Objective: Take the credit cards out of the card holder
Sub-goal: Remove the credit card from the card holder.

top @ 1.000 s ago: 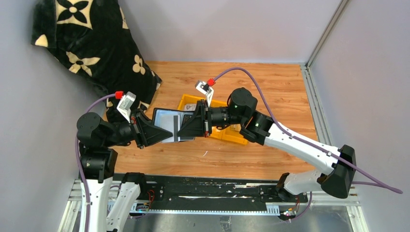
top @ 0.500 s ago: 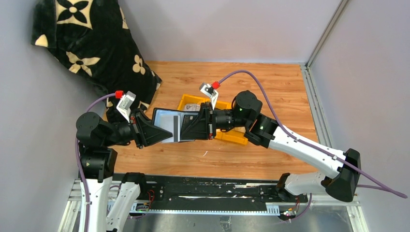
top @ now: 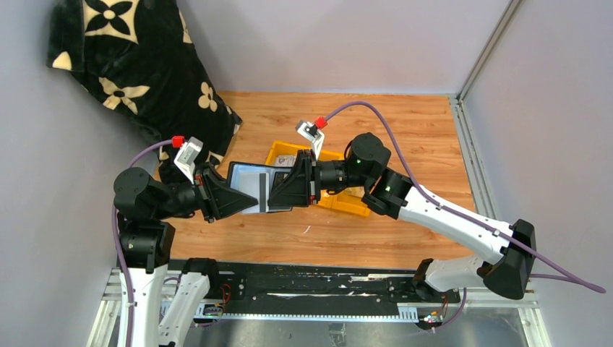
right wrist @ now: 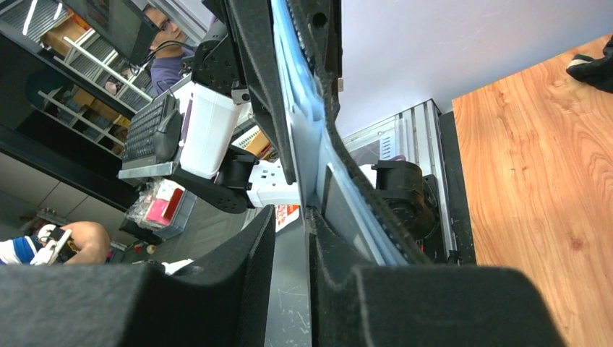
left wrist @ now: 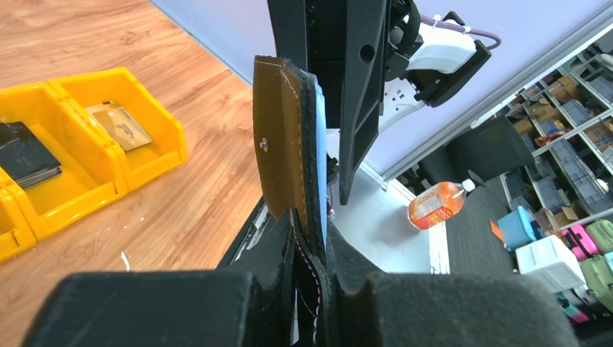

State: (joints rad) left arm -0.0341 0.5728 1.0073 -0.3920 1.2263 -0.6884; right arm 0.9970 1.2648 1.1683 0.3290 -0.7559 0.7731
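Observation:
The card holder (top: 246,176) hangs open above the table, pale blue inside facing up, with my left gripper (top: 251,202) shut on its near edge. In the left wrist view the holder (left wrist: 278,152) stands edge-on, pinched between the jaws of that gripper (left wrist: 311,224). My right gripper (top: 272,199) meets it from the right and is open. A silvery-grey credit card (right wrist: 289,289) sticking out of the holder (right wrist: 307,116) stands in the gap between my right gripper's (right wrist: 289,217) jaws, against one finger. A black card (left wrist: 25,155) and a tan card (left wrist: 119,126) lie in the yellow tray.
The yellow three-compartment tray (top: 348,204) sits on the wooden table just behind and right of the grippers, also seen in the left wrist view (left wrist: 108,173). A black flower-patterned blanket (top: 137,58) fills the back left corner. Grey walls close in left, back and right.
My right gripper's jaws have parted from shut to a narrow gap around the silvery card. The right arm swayed slightly right and back. The left arm and holder stayed put.

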